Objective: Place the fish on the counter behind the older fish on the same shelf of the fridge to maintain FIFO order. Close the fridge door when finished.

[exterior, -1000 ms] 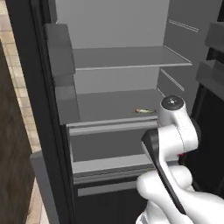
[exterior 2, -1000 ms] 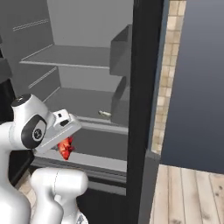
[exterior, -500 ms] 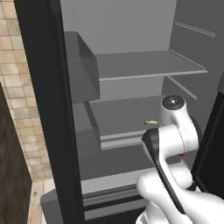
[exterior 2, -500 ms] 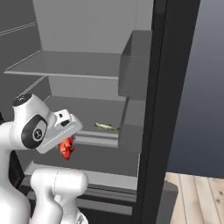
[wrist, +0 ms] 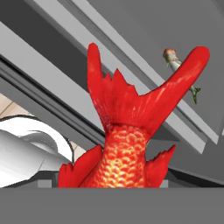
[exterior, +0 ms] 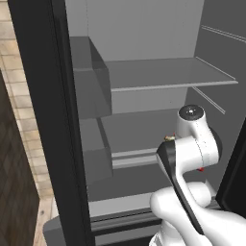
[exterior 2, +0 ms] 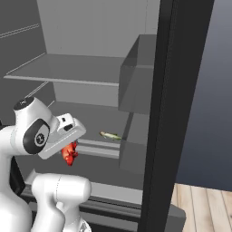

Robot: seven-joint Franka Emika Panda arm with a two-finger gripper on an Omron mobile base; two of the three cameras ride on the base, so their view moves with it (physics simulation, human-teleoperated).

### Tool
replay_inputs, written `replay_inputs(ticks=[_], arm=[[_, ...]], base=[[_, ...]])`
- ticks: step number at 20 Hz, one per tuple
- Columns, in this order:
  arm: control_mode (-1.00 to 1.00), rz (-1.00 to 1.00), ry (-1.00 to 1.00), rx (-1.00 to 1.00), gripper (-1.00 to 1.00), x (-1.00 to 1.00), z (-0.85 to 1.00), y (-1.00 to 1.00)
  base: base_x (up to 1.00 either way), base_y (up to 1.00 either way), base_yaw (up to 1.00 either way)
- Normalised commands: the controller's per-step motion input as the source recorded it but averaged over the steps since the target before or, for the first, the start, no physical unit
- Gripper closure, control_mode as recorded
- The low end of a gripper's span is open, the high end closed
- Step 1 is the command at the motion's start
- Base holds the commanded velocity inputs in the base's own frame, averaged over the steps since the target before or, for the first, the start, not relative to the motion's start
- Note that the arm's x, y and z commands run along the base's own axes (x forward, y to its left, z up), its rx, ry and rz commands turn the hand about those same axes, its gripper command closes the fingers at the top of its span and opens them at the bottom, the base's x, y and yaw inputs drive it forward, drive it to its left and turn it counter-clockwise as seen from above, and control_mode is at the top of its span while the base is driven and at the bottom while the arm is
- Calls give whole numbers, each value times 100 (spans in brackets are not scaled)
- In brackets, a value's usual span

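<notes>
Red-orange fish (wrist: 127, 131) clamped in the gripper (exterior 2: 69, 152), hanging just below the hand in front of the open fridge (exterior 2: 90, 27), tail forked up and away in the hand view. Finger tips hidden behind the fish body there, so the grip judged mostly from how the fish hangs under the hand in the right base view.

Older fish (exterior 2: 110, 135), slim and pale greenish, lying flat on the wide grey shelf (exterior 2: 102, 123) near its front lip, to the right of the held fish and farther in. Seen past the red tail in the hand view, small and apart from it. Nothing else on that shelf. Thinner shelf (exterior: 163, 74) above, bare.

Fridge door (exterior 2: 174, 113) standing open on the right, its grey bins (exterior 2: 138, 81) jutting inward beside the shelf. Left door edge (exterior: 45, 120) close by the arm, beige tiles (exterior 2: 204, 206) beyond.
</notes>
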Motion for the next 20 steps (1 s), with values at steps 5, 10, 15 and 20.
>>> replay_inputs(ticks=[5,10,15,20], arm=[[100,0,0,0,100,0,0,0],[-100,15,-1,-1,100,49,-19,2],[-100,26,-5,-2,100,100,-37,64],[-100,29,-9,-15,100,90,-22,79]], base=[[77,22,7],[10,2,0],[0,0,0],[0,0,0]])
